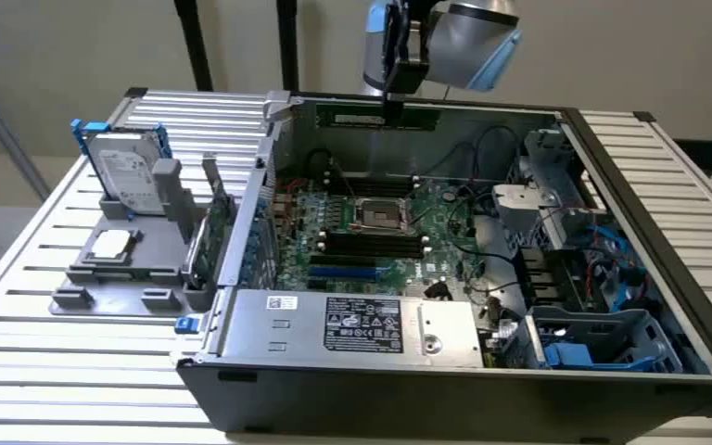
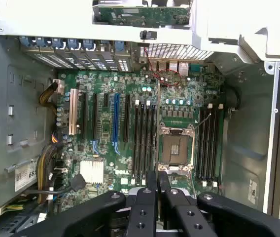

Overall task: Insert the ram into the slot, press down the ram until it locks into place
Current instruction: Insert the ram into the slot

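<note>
Nearest you, low in the exterior view, the front wall of the open computer case (image 1: 455, 399) stands on the slatted table (image 1: 34, 371). The silver power supply (image 1: 356, 324) with its dark label sits just behind that wall. Toward the exterior view's left, beside the case, a grey fixture (image 1: 121, 269) rests on the table and carries an upright hard drive (image 1: 127, 176) in a blue bracket.

Further in, at mid-frame, you see the green motherboard (image 1: 437, 209) lying flat on the case floor. The slot (image 1: 362, 244) is one of the long black memory sockets lying parallel just on the near side of the square processor socket (image 1: 378, 215). A short blue connector (image 1: 344, 272) lies closer to you than that bank. The wrist view gives you two such banks, one on each side of the processor socket; you cannot tell which socket is meant.

Farthest back, at the upper middle of the frame, the end effector (image 1: 391, 116) hangs by the case's far wall. It is nearly closed and pinches the ram (image 1: 349, 118) at about its middle. The ram hangs level, its length running across the frame, well above the motherboard and apart from the slot. From the wrist view, the two black fingers (image 2: 145, 197) stand close together with a thin gap between them, over the motherboard.
</note>
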